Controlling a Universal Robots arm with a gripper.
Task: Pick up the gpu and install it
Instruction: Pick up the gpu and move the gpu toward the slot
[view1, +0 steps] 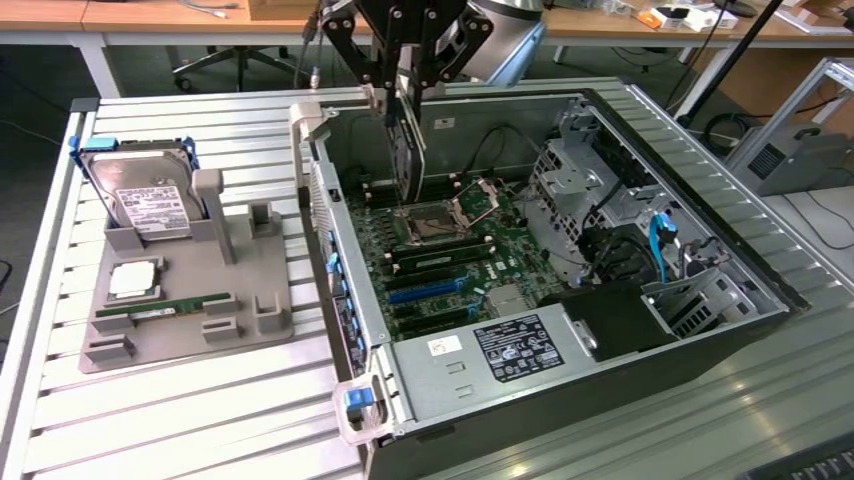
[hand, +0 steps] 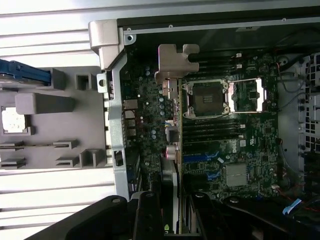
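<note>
**Open computer case (view1: 324, 230) lying on its side on the slatted desk (view1: 200, 420).**

- **Nearest:** the power supply (view1: 514, 350), boxed into its own bay at the case's near end.
- **Beyond it:** the motherboard (view1: 501, 240) on the case floor. Its blue expansion slots look unoccupied, and the cover plate of the processor socket (view1: 434, 222) is swung open.
- **Above the board's far half:** the gpu (view1: 406, 150) hangs edge-down, apart from the slots. The pincer (view1: 398, 92) is closed on its upper edge. In the wrist view the card appears edge-on, with its silver end bracket (hand: 172, 62) at one end.
- **To the exterior view's left, outside the case:** a grey tray (view1: 200, 280) holds a memory stick (view1: 167, 308) nearer and a hard drive (view1: 150, 205) at its far end.

**Handling, as judged:** the card is stiff, of modest weight and fragile. It is best held by the bare board edges or the bracket, away from the cooler and the contact edge.
</note>
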